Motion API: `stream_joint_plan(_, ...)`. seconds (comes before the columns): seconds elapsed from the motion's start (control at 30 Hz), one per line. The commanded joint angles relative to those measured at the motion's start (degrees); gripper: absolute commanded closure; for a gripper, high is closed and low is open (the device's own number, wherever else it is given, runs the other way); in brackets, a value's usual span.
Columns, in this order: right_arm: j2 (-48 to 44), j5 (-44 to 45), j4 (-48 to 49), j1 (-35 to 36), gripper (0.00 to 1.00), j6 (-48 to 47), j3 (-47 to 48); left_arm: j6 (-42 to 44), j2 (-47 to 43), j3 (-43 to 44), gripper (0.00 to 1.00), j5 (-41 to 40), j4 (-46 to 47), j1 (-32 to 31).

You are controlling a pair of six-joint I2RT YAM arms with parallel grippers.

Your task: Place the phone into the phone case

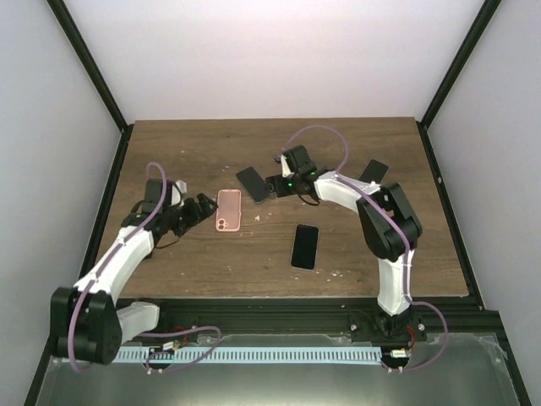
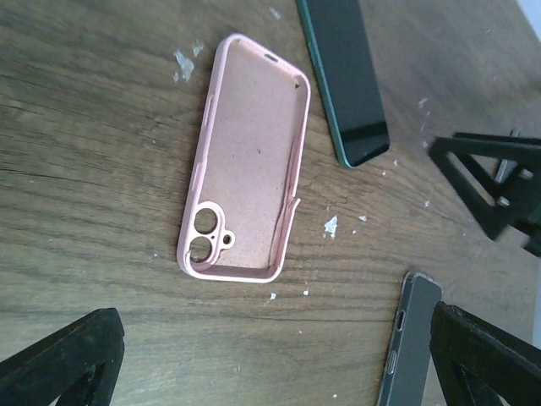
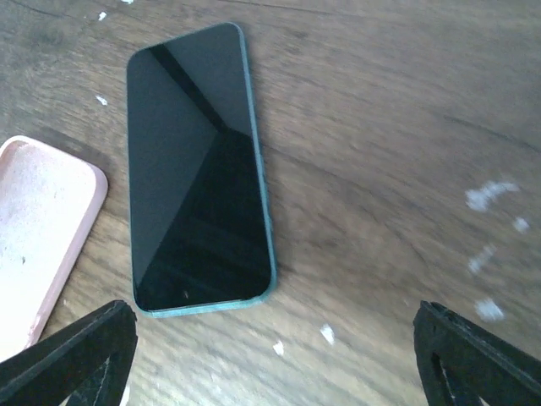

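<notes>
I see the left end effector (image 1: 207, 208) spread open, empty, beside the pink phone case (image 1: 228, 210). The right end effector (image 1: 269, 187) is open too, beside the phone (image 1: 251, 183). The phone lies screen-up on the desk (image 1: 169, 152), near the case, not touching.

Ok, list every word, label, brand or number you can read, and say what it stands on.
None can be read. The pink phone case is blank inside, the green-edged phone shows only a dark screen, and the black device in the top view is too small to tell.
</notes>
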Motion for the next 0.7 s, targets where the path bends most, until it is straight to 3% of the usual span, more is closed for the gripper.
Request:
stream_joint_plan(0.0, 5.5, 3.9, -3.2, 2.5, 0.09, -3.4, 8.9, 0.9, -8.5, -1.7, 0.0, -4.4, -3.5, -0.1)
stream_joint_plan(0.27, 13.8, 4.2, -6.4, 3.7, 0.06, -6.9, 20.3, 1.4, -19.3, -3.9, 0.0, -4.7, -5.4, -0.1)
stream_joint_plan(0.67, 22.5, 4.9, -11.1, 6.4, 0.06, -9.3, 31.5, 1.5, -20.4, -4.7, 0.01, -4.7, -6.6, -0.2)
